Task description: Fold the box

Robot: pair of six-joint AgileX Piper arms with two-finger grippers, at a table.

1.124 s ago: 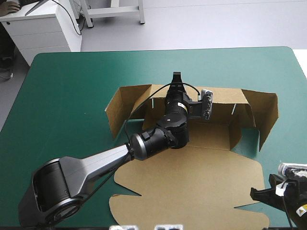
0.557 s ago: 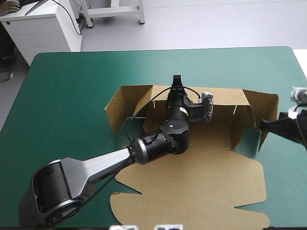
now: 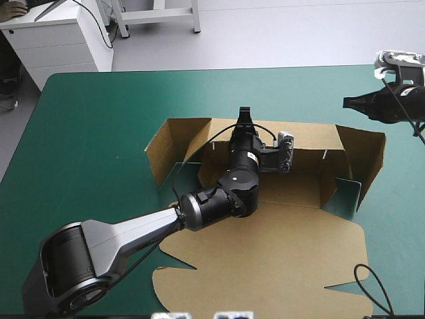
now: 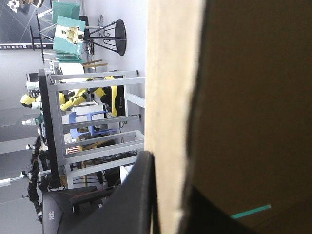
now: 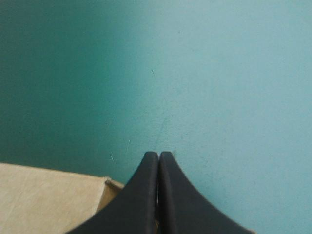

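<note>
The brown box [image 3: 279, 246] lies in the middle of the table, lid flat toward the near edge, back wall [image 3: 312, 136] and side flaps raised. My left gripper [image 3: 244, 114] reaches over the tray to the back wall's top edge and is shut on it. In the left wrist view the board's edge [image 4: 170, 97] runs between the black fingers [image 4: 139, 195]. My right gripper [image 3: 350, 102] hovers shut just beyond the raised right flap [image 3: 368, 149], at the far right. In the right wrist view its gripper [image 5: 158, 155] points at bare cover, a box corner [image 5: 48, 195] beside it.
The teal-green cover [image 3: 99, 133] stretches wide to the left of the box and beyond its back wall. The table's right edge [image 3: 420, 93] lies close to the right gripper. A white cabinet [image 3: 66, 40] stands past the far left corner.
My right gripper has travelled from the near right corner of the table to the far right, past the box's right flap. The left arm has barely moved on the back wall.
</note>
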